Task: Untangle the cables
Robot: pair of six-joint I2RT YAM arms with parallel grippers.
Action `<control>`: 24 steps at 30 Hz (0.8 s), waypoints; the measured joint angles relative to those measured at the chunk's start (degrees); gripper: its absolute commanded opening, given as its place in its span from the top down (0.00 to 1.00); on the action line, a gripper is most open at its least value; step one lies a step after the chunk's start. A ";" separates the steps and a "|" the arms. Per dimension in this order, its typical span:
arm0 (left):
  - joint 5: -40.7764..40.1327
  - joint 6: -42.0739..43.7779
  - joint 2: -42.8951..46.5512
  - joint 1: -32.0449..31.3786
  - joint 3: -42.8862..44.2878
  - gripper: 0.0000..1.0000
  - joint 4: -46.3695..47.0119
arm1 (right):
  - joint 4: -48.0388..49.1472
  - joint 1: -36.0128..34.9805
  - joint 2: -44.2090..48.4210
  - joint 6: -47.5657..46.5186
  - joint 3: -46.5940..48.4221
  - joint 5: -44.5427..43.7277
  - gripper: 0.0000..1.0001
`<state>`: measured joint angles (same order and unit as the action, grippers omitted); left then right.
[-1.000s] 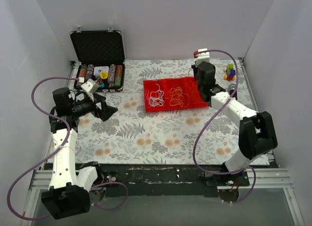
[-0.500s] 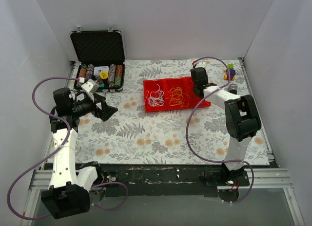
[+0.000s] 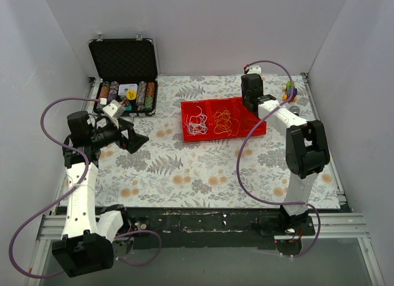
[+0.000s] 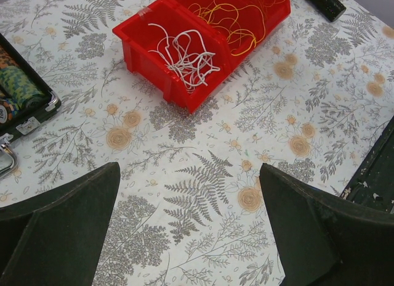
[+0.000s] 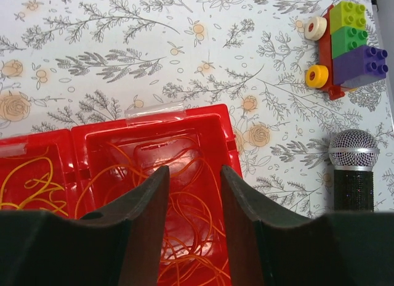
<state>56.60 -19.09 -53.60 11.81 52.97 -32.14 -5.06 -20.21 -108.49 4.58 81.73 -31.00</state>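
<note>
While the right claw (image 5: 194, 170) hangs half spread over the red cables (image 5: 191, 230), it should finish letting them go and draw back up.

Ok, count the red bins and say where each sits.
3, in a row: the left bin holds white cables, the middle bin orange-yellow cables, the right bin red cables.

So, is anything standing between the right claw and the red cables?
Nothing visible does. The right claw hangs open above the bin's right compartment, and the red cables lie uncovered inside, directly below it.
</note>
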 measured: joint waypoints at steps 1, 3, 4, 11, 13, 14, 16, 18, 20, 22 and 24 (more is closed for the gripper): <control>0.02 0.00 0.00 0.00 0.00 0.02 -0.02 | -0.22 0.00 0.00 0.00 0.00 0.17 0.53; 0.13 0.00 0.00 0.00 0.00 0.02 -0.07 | -1.16 0.00 0.00 0.17 0.00 0.50 0.53; 0.24 -0.02 0.00 0.00 0.00 0.02 -0.11 | -1.53 0.00 0.00 0.42 0.00 0.66 0.53; 0.33 -0.39 -0.13 0.00 0.00 0.02 -0.31 | -1.81 0.00 6.43 2.60 -4.50 4.59 0.49; -0.11 -1.11 -0.33 0.00 0.00 0.02 0.02 | -2.08 0.00 11.50 3.69 -6.10 6.80 0.12; -0.42 -1.60 -0.48 0.00 0.00 0.02 0.24 | -1.92 0.00 14.12 4.26 -6.91 8.00 0.11; -0.94 -2.60 -1.14 -0.02 0.00 0.02 0.55 | -1.29 0.00 19.52 4.63 -8.85 10.45 0.10; -1.81 -3.76 -2.27 -0.02 0.00 0.02 0.70 | -0.22 0.00 25.49 5.33 -12.31 13.18 0.10; -2.97 -4.87 -3.61 -0.02 0.00 0.02 0.74 | 1.03 0.00 30.91 6.05 -16.63 15.96 0.09; -4.22 -5.62 -4.42 -0.02 0.00 0.02 0.72 | 1.77 0.00 35.98 6.73 -21.59 18.58 0.09; -5.95 -6.58 -4.39 -0.02 -0.13 0.02 1.18 | 2.14 0.00 40.46 7.28 -26.62 20.94 0.09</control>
<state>50.65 -25.67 -58.00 11.79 52.84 -30.96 -2.92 -20.21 -68.03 11.86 55.11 -10.07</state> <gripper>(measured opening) 0.982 0.908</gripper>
